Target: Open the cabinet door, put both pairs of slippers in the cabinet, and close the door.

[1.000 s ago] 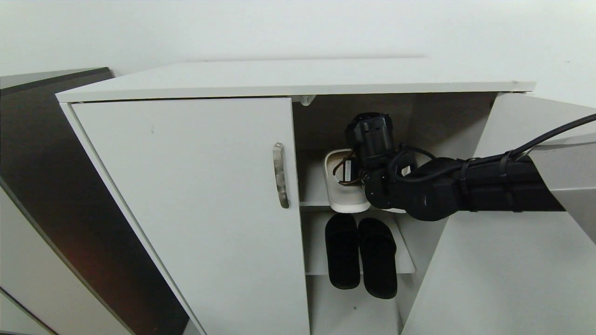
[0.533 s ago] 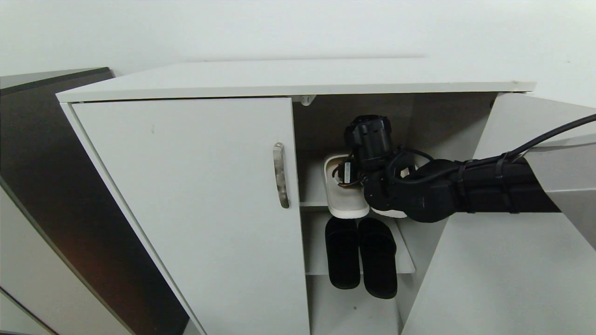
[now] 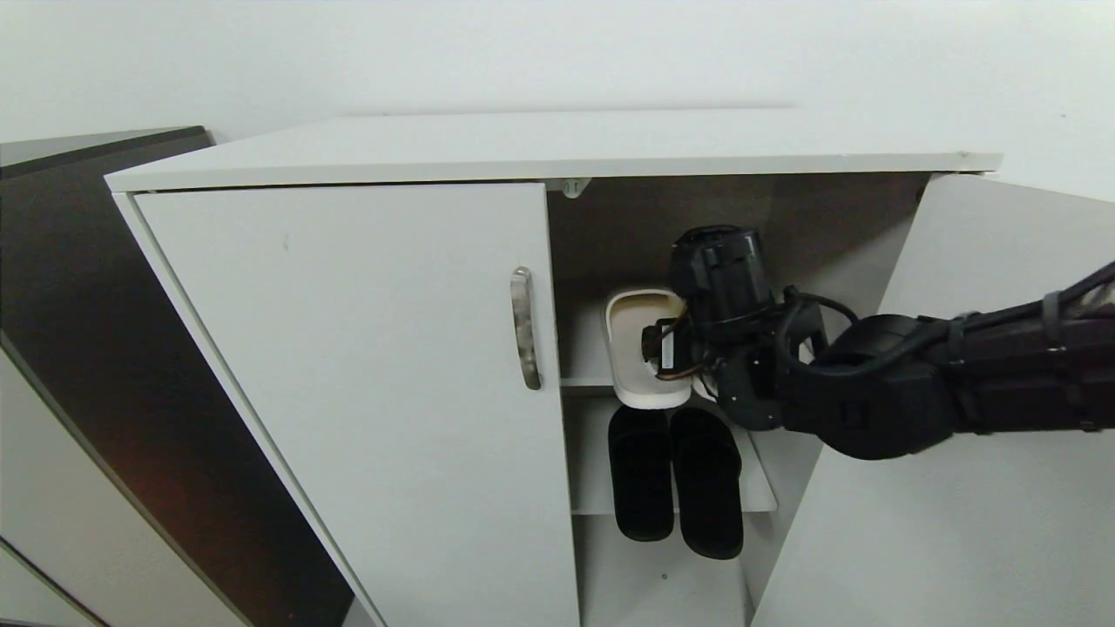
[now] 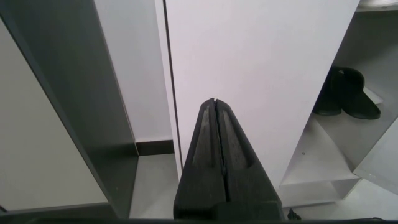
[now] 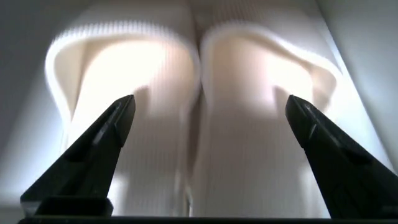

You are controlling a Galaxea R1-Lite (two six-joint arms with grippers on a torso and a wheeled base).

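Note:
The white cabinet (image 3: 540, 144) has its left door (image 3: 348, 366) closed and its right door (image 3: 958, 488) swung open. A white pair of slippers (image 3: 640, 348) lies on the upper shelf, its front hanging over the shelf edge. A black pair of slippers (image 3: 675, 483) lies on the shelf below. My right arm (image 3: 723, 287) reaches into the opening just above the white pair. In the right wrist view my right gripper (image 5: 210, 102) is open, and the white slippers (image 5: 199, 137) lie close beyond its fingers. My left gripper (image 4: 214, 102) is shut and empty, facing the closed door (image 4: 261, 74), with the black slippers (image 4: 348, 99) off to the side.
A dark panel (image 3: 87, 305) stands to the left of the cabinet. The closed door carries a metal handle (image 3: 523, 326). Below the black slippers is a bare bottom compartment (image 3: 662, 583). The open door stands close beside my right arm.
My right arm has shifted a little to the right, still reaching into the cabinet. The white slippers have slid slightly toward the shelf's front edge. The left gripper's motion cannot be judged.

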